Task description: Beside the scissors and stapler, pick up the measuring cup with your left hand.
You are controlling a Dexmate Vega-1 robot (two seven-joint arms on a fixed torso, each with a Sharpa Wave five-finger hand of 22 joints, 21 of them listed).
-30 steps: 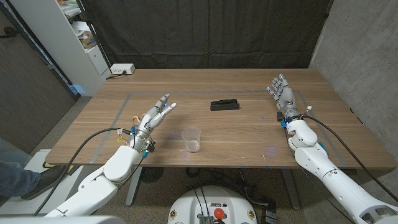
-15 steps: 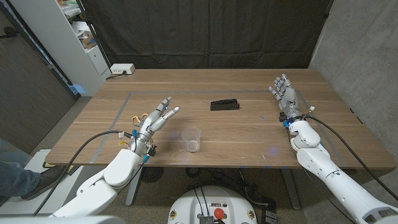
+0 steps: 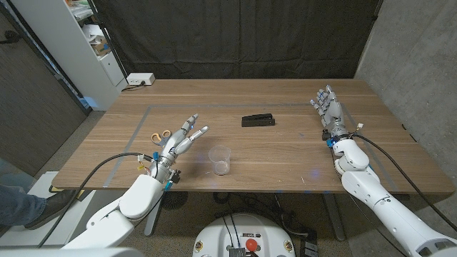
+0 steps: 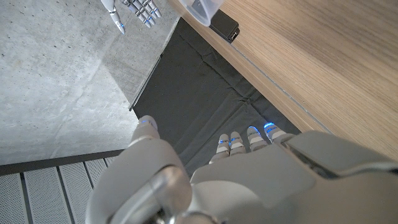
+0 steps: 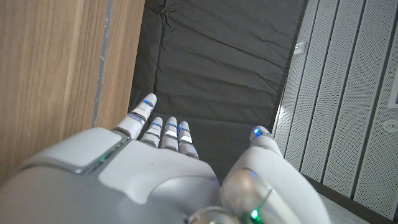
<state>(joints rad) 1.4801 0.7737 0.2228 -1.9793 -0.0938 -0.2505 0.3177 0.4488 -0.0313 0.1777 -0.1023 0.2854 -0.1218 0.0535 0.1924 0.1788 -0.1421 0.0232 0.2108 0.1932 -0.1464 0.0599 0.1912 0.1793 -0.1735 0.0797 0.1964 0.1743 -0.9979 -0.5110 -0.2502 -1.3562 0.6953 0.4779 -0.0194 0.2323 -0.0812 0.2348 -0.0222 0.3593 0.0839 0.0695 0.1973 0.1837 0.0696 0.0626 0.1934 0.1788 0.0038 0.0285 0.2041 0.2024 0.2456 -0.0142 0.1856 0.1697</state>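
A clear plastic measuring cup (image 3: 221, 159) stands upright near the table's front edge, and its rim (image 4: 198, 9) shows in the left wrist view. My left hand (image 3: 178, 143) hovers open just left of the cup, fingers spread and pointing past it, touching nothing. Orange-handled scissors (image 3: 158, 136) lie behind that hand, partly hidden by it. A black stapler (image 3: 257, 119) lies past the cup toward the table's middle; it is also in the left wrist view (image 4: 224, 27). My right hand (image 3: 329, 108) stands open at the far right, holding nothing.
Grey tape lines (image 3: 214, 106) mark a rectangle on the wooden table. A white power strip (image 3: 140, 80) sits at the back left corner. A shelf unit (image 3: 93, 36) stands behind the table on the left. A person's leg (image 3: 21, 203) shows at the lower left edge.
My left hand has moved right and forward toward the cup, uncovering the scissors behind it. My right hand has drifted slightly right. The cup and stapler have not moved.
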